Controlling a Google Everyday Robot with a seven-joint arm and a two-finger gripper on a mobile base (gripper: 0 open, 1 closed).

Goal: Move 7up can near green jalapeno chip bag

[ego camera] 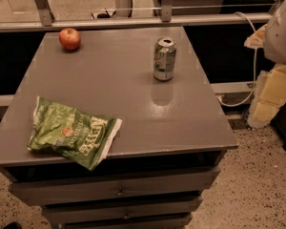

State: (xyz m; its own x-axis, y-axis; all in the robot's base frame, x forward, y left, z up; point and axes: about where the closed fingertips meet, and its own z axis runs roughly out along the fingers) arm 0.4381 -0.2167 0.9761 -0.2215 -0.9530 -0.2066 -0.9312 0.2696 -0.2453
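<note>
- 7up can (164, 59) stands upright on the grey table (133, 99), far-right part of the top, tab end up
- green jalapeno chip bag (71, 131) lies flat at the near-left corner, one corner hanging over the near edge, well apart from the can
- red apple (69, 38) at the far-left corner
- gripper open and empty, below the white arm housing (283, 30) at the right edge, off the table

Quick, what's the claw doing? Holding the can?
Claw: open and empty at the right edge. The 7up can stands alone, unheld.
</note>
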